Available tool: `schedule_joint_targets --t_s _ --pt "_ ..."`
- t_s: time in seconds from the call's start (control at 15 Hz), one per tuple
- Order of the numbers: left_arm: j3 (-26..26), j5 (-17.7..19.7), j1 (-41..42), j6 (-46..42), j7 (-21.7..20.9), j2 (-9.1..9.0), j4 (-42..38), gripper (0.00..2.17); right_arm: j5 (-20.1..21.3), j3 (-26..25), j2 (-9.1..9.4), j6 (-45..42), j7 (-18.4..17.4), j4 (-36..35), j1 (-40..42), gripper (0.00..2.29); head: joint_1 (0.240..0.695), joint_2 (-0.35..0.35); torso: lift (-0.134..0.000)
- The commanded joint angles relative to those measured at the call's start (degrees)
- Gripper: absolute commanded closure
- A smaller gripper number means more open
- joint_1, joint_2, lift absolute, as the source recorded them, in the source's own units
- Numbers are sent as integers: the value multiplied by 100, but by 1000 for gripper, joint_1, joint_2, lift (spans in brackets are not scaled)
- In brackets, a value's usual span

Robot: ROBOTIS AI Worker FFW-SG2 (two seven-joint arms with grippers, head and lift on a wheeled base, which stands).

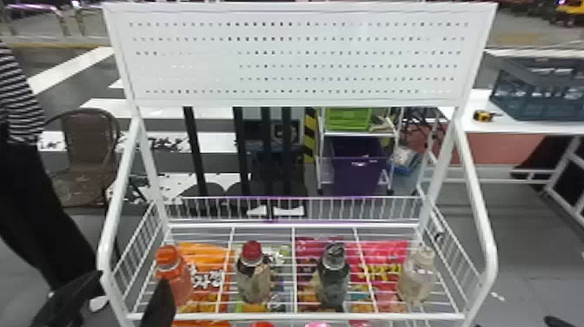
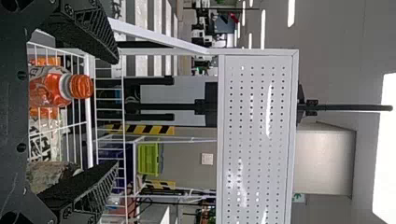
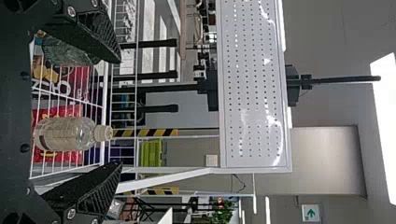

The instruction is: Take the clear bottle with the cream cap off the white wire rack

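Grey floor [image 1: 521,243] behind, tight corner ahead: the rail is the likeliest snag

White wire rack [image 1: 295,316] spans the work, its right side rail [image 1: 454,252] beside the clear bottle's place. The right gripper [image 3: 119,112] is empty, fingers spread wide; coming in off-centre, its outer finger could catch that rail. The left gripper [image 2: 116,112], also wide and empty, is near the orange bottle [image 1: 174,278] and could knock it if it strayed. The clear bottle [image 3: 65,133] stands upright at the shelf's right end, ungripped; an uneven squeeze could tip it on the bare wires. Pinching only the cream cap [image 3: 103,133] might let it slip or twist
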Motion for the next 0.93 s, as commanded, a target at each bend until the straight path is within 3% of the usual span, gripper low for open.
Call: schedule_joint_targets --t_s 0.0,0.53,0.67,0.87 --pt "0 -5 0 0 1 0 -2 130 -7 0 5 0 0 0 0 127 499 0 0" --pt "18 -5 35 0 -8 0 -55 130 11 0 5 0 26 35 8 127 499 0 0" --pt "18 -5 70 -18 -8 0 -90 130 63 17 5 -211 -18 571 -229 127 499 0 0" --pt "0 -5 88 0 -17 0 -99 130 309 149 5 -1283 -44 1925 -827 127 499 0 0"
